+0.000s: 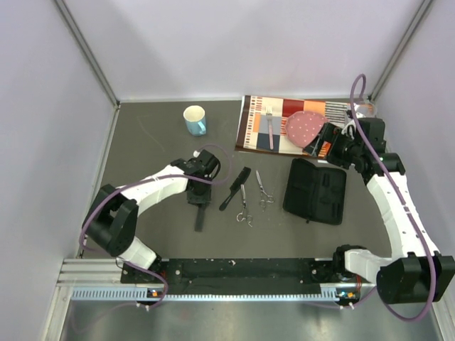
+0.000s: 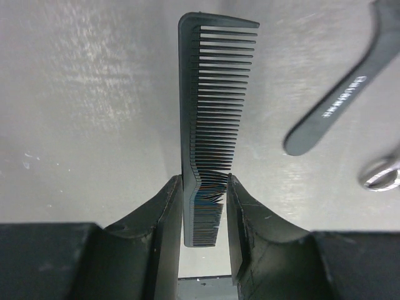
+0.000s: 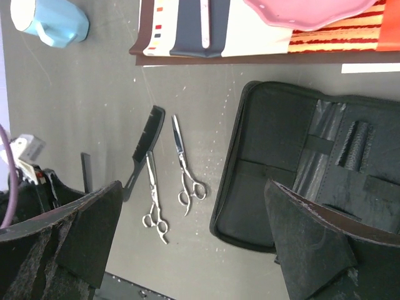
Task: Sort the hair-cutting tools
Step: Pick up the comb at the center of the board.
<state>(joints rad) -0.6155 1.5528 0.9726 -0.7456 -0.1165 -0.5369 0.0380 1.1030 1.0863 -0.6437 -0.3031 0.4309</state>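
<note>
The left pincer (image 2: 205, 187) pinches the flat black comb (image 2: 211, 94) at one end, its teeth bent between the fingers (image 2: 164, 219); whether the comb rests on the grey worktop (image 1: 149, 142) or sits just off it I cannot tell; the handled comb (image 1: 235, 187) lies to its right; the first scissors (image 1: 244, 206) have a blade tip at that comb's handle; the second scissors (image 1: 264, 190) lie just beside them, nearer the open black case (image 1: 315, 190); the right pincer (image 3: 194, 190) is spread wide, holding nothing, above the case

flat black comb (image 2: 209, 125) pinched between two dark fingers (image 2: 164, 231), teeth bent at the grip, handled comb (image 2: 340, 103) upper right
</note>
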